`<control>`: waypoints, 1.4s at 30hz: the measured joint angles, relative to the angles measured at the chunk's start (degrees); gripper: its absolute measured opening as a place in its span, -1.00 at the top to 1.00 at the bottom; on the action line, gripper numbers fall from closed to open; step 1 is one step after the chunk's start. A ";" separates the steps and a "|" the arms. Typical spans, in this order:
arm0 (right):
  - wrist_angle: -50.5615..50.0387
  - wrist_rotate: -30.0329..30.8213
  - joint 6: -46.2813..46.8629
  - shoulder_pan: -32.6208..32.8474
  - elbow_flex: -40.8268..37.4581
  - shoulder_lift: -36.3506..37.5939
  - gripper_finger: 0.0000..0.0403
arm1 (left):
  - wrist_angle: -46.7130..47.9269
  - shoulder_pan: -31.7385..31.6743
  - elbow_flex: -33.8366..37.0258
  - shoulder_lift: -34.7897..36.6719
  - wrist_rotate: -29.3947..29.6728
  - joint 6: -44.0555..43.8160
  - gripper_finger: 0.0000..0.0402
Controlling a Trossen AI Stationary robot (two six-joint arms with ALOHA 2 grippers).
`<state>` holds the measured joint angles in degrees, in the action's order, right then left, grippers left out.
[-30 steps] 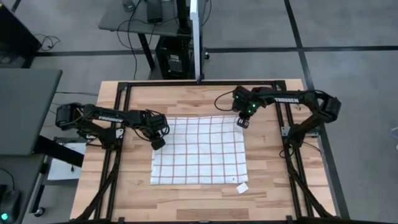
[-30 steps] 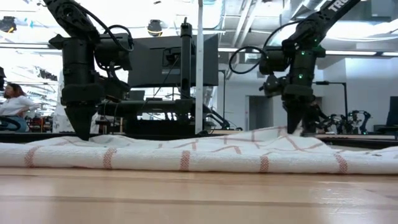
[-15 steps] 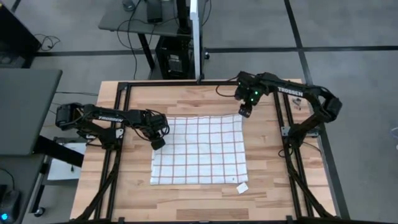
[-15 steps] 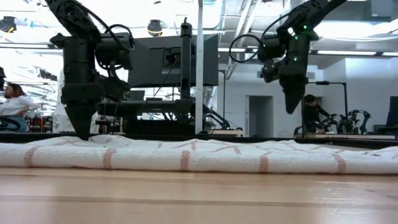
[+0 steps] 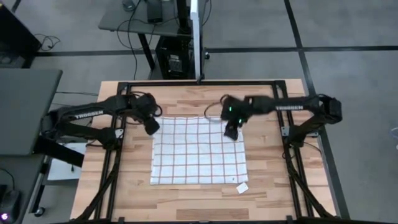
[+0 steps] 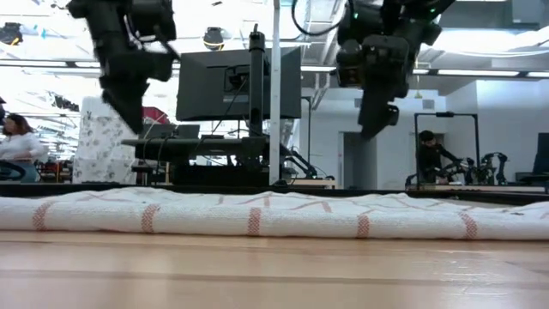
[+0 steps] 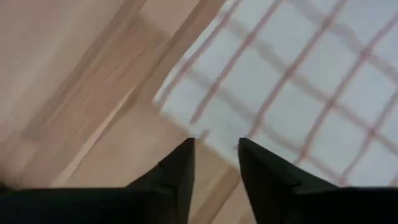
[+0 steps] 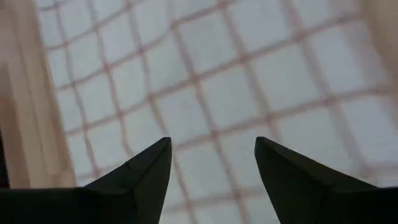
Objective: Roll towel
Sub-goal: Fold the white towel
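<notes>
High view: white red-grid cloth towel (image 5: pixel 199 151) flat on table; left gripper (image 5: pixel 151 127) narrowly parted above far-left corner, right gripper (image 5: pixel 230 132) wide, empty, far-right.

One towel (image 5: pixel 199 150), one scrap (image 5: pixel 242 187), two claws.

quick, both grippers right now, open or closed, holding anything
left gripper: open, holding nothing, over the towel corner.
right gripper: open, holding nothing, above the towel.
</notes>
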<state>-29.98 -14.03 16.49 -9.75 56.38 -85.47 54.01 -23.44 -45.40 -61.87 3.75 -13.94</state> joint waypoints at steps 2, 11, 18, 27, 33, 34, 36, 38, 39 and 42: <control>5.13 2.91 5.31 3.52 -2.86 0.00 -0.12 | -2.22 -1.02 2.58 -0.03 -2.14 0.03 0.27; 18.45 11.71 19.98 17.65 -11.11 -0.11 -0.05 | -18.72 -1.16 8.27 -7.28 -3.36 1.62 0.17; 20.35 20.82 18.21 26.99 -12.88 -0.15 0.01 | -23.46 -1.21 11.10 -14.65 2.05 2.10 0.18; 16.74 21.26 18.88 33.39 -12.85 -4.51 0.05 | -23.18 -1.50 11.73 -15.64 2.79 3.18 0.18; 17.08 14.78 20.55 36.01 -12.57 -8.92 0.05 | -19.92 -2.51 11.68 -15.58 3.58 3.90 0.18; 16.79 15.00 20.85 36.60 -12.50 -9.29 0.05 | -18.96 -2.61 11.67 -15.58 4.09 4.26 0.18; 15.99 15.06 20.84 37.62 -12.47 -9.98 0.05 | -17.78 -2.83 11.66 -15.57 5.38 4.29 0.18; 15.62 14.99 20.85 38.00 -12.47 -10.12 0.05 | -17.53 -2.94 11.45 -15.17 5.57 4.33 0.18; 15.61 14.68 20.89 37.97 -12.48 -10.12 0.05 | -17.56 -2.95 11.32 -14.99 5.73 4.57 0.18; 15.18 13.88 20.72 36.82 -12.25 -8.74 0.05 | -16.73 -2.99 10.26 -14.54 6.29 4.69 0.18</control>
<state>-14.80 -0.15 37.21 27.07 44.14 -94.22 37.28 -26.43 -35.14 -76.42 10.05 -9.26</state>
